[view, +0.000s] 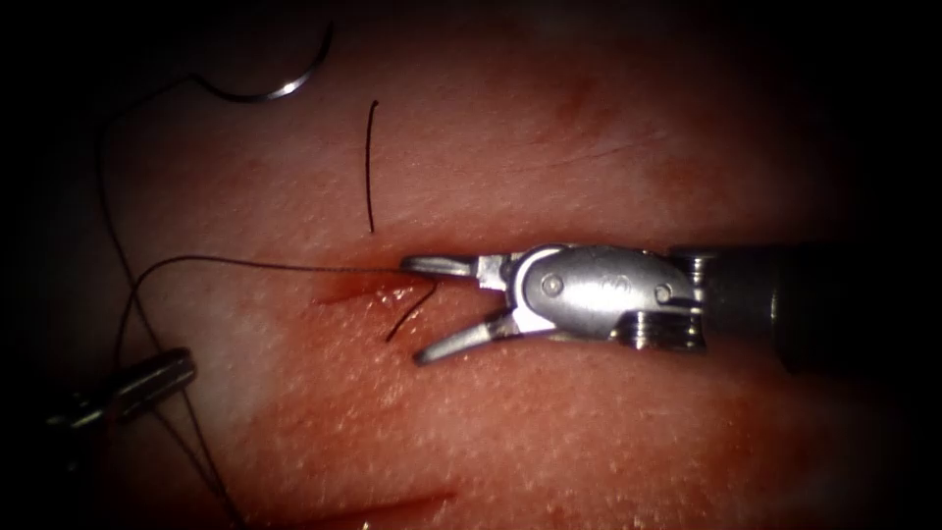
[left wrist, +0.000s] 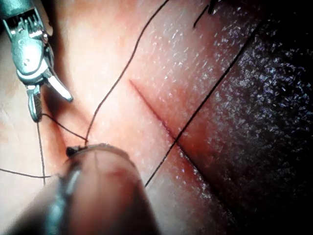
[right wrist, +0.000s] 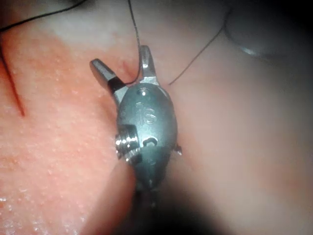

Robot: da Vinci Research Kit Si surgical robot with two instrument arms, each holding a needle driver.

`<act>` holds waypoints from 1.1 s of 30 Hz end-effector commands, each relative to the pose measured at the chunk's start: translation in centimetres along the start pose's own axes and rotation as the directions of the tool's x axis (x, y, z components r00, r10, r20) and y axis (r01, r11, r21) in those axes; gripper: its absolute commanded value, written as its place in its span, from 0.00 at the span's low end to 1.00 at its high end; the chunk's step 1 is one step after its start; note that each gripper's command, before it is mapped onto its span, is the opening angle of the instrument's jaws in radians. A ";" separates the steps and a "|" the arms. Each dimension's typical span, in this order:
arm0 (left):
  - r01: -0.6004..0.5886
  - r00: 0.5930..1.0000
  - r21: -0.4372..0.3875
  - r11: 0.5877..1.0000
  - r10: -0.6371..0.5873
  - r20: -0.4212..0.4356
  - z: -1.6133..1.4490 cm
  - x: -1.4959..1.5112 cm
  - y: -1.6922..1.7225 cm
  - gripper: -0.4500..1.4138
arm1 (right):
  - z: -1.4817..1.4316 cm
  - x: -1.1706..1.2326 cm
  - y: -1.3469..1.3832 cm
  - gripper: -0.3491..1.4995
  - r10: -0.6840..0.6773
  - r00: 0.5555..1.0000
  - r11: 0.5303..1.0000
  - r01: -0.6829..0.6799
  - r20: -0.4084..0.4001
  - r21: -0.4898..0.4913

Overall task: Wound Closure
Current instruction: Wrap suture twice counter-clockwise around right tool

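Both jaws of the right tool [view: 417,309] stand wide open around the thread [view: 245,261] at the cut [view: 363,288], holding nothing, while the curved needle [view: 280,83] lies free on the tissue [view: 549,432] at upper left and the left tool [view: 147,381] grips the thread at lower left.

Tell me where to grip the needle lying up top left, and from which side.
Judging by its pose, grip the needle on the bare steel body, between mid-curve and its free tip. It lies free on the tissue, up and left of the cut; neither tool holds it. Come from above, fingers across the arc. Avoid the left end, where the thread joins. The right tool is open and empty.
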 end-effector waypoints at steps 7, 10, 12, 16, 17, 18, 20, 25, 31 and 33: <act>0.000 1.000 -0.001 1.000 0.000 0.009 0.00 0.04 -0.02 0.00 | -0.31 0.26 0.24 0.87 0.049 0.997 0.999 -0.049 -0.064 0.001; -0.010 1.000 -0.002 1.000 0.010 0.008 0.01 0.09 -0.05 0.00 | -0.41 0.36 0.40 0.70 0.046 0.997 0.999 -0.046 -0.065 -0.009; -0.020 1.000 -0.003 1.000 0.020 0.000 0.04 0.12 -0.07 0.00 | -0.41 0.39 0.49 0.21 0.053 0.997 0.998 -0.055 -0.064 -0.017; -0.029 0.999 -0.005 1.000 0.029 -0.026 0.10 0.16 -0.11 0.00 | -0.23 0.30 0.67 0.00 0.055 0.997 0.997 -0.058 -0.054 -0.043; -0.028 0.999 -0.006 1.000 0.028 -0.031 0.11 0.16 -0.12 0.00 | -0.17 0.26 0.70 0.00 0.051 0.997 0.998 -0.053 -0.049 -0.040; -0.027 0.999 -0.006 1.000 0.027 -0.032 0.12 0.17 -0.13 0.00 | -0.10 0.20 0.73 0.00 0.040 0.998 0.998 -0.042 -0.041 -0.036; -0.032 0.999 -0.007 0.999 0.031 -0.044 0.14 0.20 -0.15 0.00 | 0.06 0.06 0.78 0.00 0.050 0.998 0.998 -0.051 -0.027 -0.021; -0.029 0.997 -0.009 1.000 0.028 -0.070 0.15 0.26 -0.22 0.00 | 0.44 -0.28 0.87 0.00 0.049 0.999 0.998 -0.049 0.002 0.030; -0.032 0.996 -0.014 0.999 0.030 -0.084 0.12 0.30 -0.30 0.00 | 0.75 -0.60 0.97 0.00 0.037 0.999 0.997 -0.036 -0.007 0.066; -0.030 0.996 -0.015 0.999 0.029 -0.087 0.11 0.31 -0.33 0.00 | 0.83 -0.69 0.96 0.00 0.043 0.999 0.995 -0.041 -0.016 0.091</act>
